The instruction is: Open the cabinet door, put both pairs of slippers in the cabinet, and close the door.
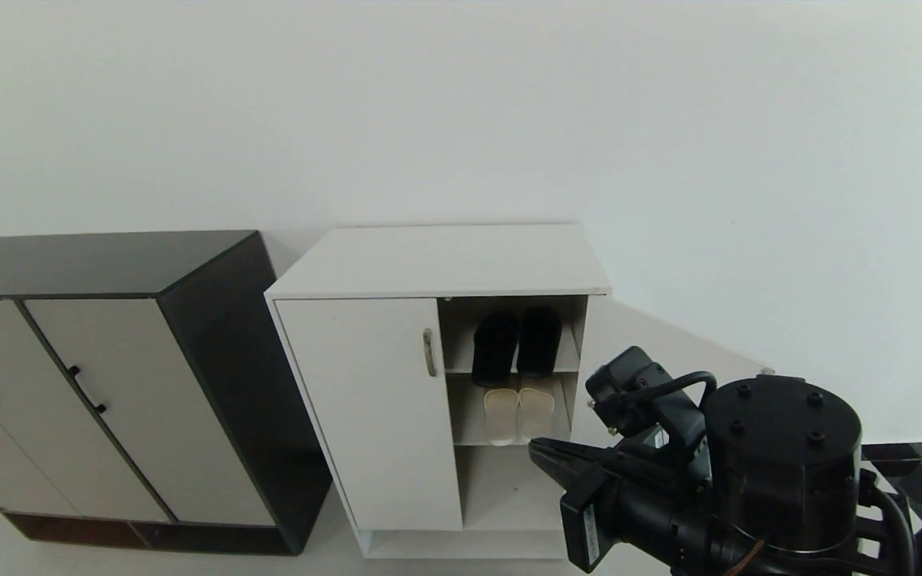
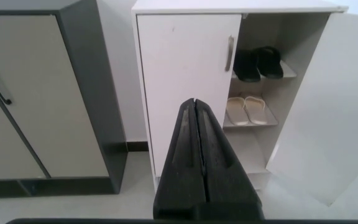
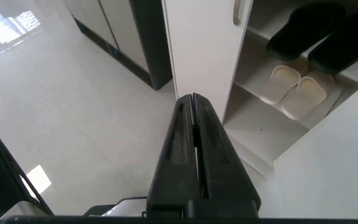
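**A:** Head view first?

**B:** White cabinet, one door shut, the other door swung wide open. Black slippers are on the cabinet's top shelf and cream slippers on the shelf under them. The right gripper hangs low in front of the cabinet's open side, jaws pressed together and holding nothing. A dark cabinet stands just beside the white cabinet, on its shut-door side.

**A:** Left wrist?

**B:** The left gripper is in front of the cabinet's shut door, apart from it, with jaws closed flat and empty. A metal handle sits at that door's edge. Both pairs of slippers lie in the open bay past it.

**A:** Right wrist?

**B:** The right gripper is over the floor at the cabinet's front, near the shut door's edge, fingers together. The cream slippers lie side by side inside the cabinet, just below the black slippers.
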